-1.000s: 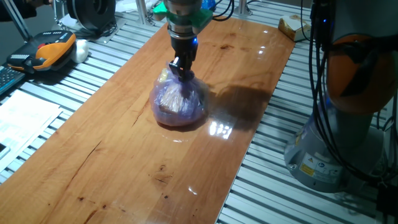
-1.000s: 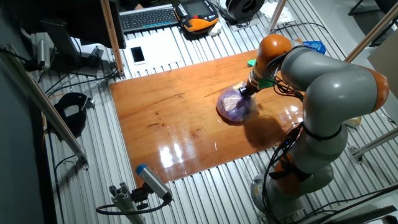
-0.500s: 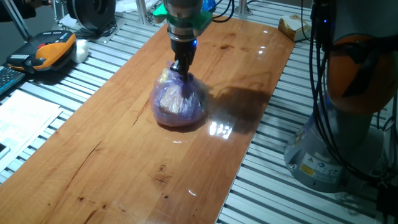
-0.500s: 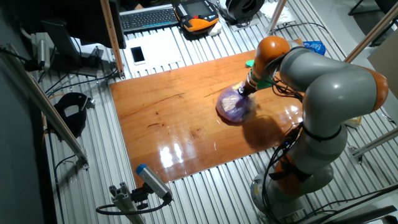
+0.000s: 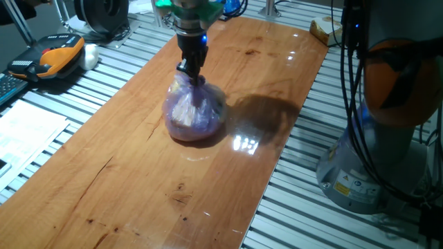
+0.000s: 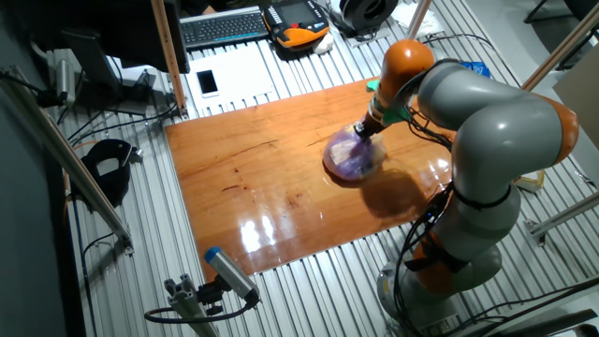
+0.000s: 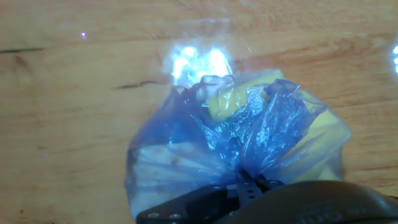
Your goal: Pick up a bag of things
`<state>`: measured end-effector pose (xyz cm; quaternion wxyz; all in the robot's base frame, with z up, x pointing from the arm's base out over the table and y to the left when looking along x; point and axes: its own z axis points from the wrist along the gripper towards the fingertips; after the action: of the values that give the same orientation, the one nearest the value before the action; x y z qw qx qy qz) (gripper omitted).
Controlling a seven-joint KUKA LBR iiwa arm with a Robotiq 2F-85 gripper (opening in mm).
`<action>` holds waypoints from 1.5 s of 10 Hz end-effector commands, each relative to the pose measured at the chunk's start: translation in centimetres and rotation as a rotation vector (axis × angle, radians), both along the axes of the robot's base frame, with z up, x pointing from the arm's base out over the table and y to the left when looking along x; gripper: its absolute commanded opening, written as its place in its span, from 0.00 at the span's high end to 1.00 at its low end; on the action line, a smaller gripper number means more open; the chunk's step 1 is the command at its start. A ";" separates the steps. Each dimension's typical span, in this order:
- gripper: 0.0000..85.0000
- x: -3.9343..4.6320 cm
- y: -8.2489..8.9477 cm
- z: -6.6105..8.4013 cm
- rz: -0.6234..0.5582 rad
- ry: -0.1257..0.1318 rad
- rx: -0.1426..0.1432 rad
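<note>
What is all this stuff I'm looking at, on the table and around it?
bag of things: one, translucent purple with yellowish lumps inside, on the wooden tabletop, its twisted top pinched.
wooden tabletop: one, glossy reddish brown, on a slatted metal bench.
handheld controller: one, orange and black, on the bench beyond the middle of the board's far long edge.
keyboard: one, black, at the bench's far side.
phone: one, dark, on white paper near the keyboard.
arm: one, grey with orange joints, reaching over the board.
gripper: one, dark, shut on the bag's top.
</note>
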<state>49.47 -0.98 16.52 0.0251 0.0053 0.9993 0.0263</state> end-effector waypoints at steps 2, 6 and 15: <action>1.00 0.84 1.3 1.2 -0.005 0.006 0.005; 1.00 2.41 3.6 3.6 0.007 0.024 0.004; 1.00 3.00 6.2 7.4 -0.003 0.021 -0.001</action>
<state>52.44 5.22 24.01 0.0147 0.0068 0.9995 0.0255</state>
